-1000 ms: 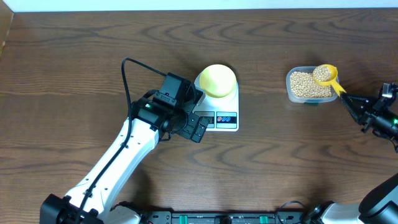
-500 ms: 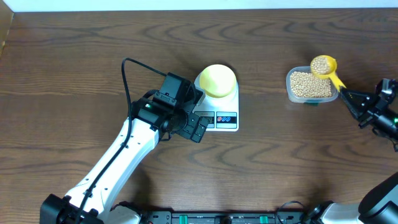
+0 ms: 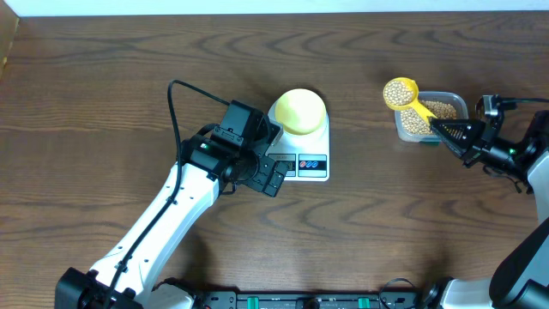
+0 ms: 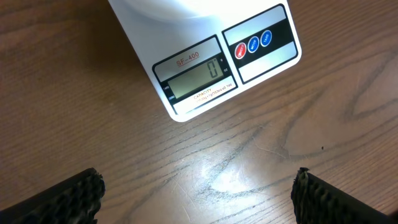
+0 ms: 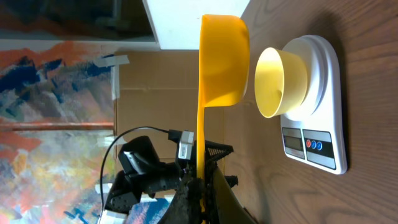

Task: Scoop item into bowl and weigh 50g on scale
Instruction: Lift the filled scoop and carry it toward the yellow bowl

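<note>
- One yellow scoop point(image 3: 415, 107) of beans point(image 3: 399, 90), handle pinched in right gripper point(image 3: 446, 130), well right of pale-yellow bowl point(image 3: 300, 111); cup end toward bowl.
- Left gripper point(image 4: 199, 199) wide, empty, beside scale point(image 3: 314, 165).

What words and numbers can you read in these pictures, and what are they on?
"SF-400": printed on the scale, just above its display.
"0": the number showing on the display.
"CAPACITY": starts the tiny line under the display; the rest is too small to read.
The marks on the red and blue buttons are too small to read.
No writing shows on the bowl, yellow scoop or clear tub.
</note>
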Robot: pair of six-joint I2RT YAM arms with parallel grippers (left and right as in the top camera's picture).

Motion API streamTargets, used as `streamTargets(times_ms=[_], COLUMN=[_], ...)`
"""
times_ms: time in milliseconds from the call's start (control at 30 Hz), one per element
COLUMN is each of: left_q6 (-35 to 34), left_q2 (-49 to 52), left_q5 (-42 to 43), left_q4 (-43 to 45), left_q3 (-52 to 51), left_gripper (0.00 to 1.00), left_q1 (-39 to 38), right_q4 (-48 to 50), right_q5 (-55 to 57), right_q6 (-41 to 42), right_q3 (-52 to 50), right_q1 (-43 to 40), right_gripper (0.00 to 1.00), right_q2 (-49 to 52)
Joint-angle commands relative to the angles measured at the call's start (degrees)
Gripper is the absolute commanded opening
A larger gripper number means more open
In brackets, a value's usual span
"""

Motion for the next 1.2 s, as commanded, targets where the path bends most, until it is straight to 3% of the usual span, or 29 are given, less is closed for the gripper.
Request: streamTargets(times_ms=[0,167,367,500,900,1167], left_q6=[0.76,0.76,0.76,0.76,0.76,0.76], left_q2=[0.48,0.48,0.48,0.48,0.48,0.48], left_q5=[-0.74,-0.74,-0.74,-0.74,-0.74,-0.74], left_q4=[0.04,0.04,0.04,0.04,0.04,0.04], left_q3=[-0.61,-0.61,-0.61,-0.61,-0.61,-0.61], left_gripper=[0.98,0.98,0.98,0.98,0.98,0.98], left_q1=[-0.02,-0.02,-0.02,-0.02,-0.02,-0.02], right_q4=[0.09,2.01,9.79,12.13,12.41,21.27], right_q5=[-2.6,-2.6,-2.58,-1.81,-0.13,0.42], right_q6=[-0.37,0.37,13.11,17.18,19.17,20.85], right_q3=[-0.22,-0.22,-0.22,-0.22,-0.22,-0.22], right_q1=[0.52,0.48,0.48,0.48,0.48,1.44], right_gripper=[0.01,0.01,0.01,0.01,0.01,0.01], right_q2=[0.17,0.17,0.17,0.17,0.17,0.17])
